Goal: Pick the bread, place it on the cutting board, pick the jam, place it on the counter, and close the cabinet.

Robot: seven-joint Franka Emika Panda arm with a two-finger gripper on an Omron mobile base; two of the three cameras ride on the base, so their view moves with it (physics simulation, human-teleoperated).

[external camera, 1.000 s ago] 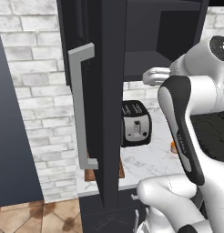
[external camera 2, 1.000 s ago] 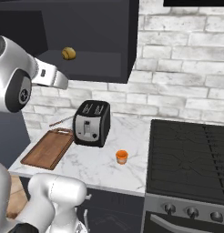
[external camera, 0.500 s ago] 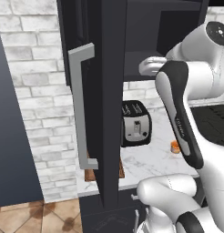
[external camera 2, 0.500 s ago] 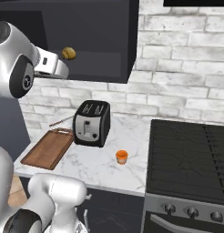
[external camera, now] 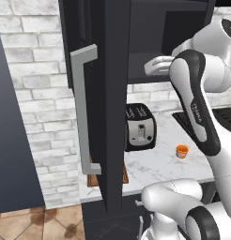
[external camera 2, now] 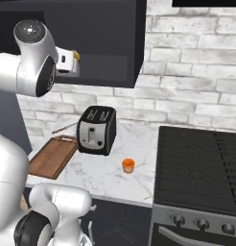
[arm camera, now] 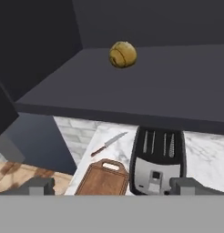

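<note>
— While our arm is raised to cabinet height, where does the gripper (arm camera: 111, 185) sit?

— In the hand view we see its two fingertips (arm camera: 40, 185) low at 7 and 5 o'clock, standing wide apart with nothing between them. Ahead at 12 o'clock lies the bread (arm camera: 122, 54), resting alone on the dark shelf of the cabinet (arm camera: 132, 86), well beyond the tips.

— And from the base?

— In the right base view our hand reaches toward the open cabinet (external camera 2: 100, 43), and the bread (external camera 2: 76, 56) peeks out just past it. In the left base view the cabinet door (external camera: 101, 93) swings open toward us, its grey bar handle (external camera: 82, 110) upright at 9 o'clock.

— What do we see below?

— The counter (external camera 2: 105, 175) is white marble. On it the toaster (external camera 2: 96, 129) stands near the brick wall, the cutting board (external camera 2: 53, 157) lies just beside it at 9 o'clock, and a knife (arm camera: 108, 144) rests behind the board. The jam (external camera 2: 128, 166) stands upright at 4 o'clock from the toaster, between it and the black stovetop (external camera 2: 201, 168). Tiled floor (external camera: 37, 225) shows at 7 o'clock in the left base view.
</note>
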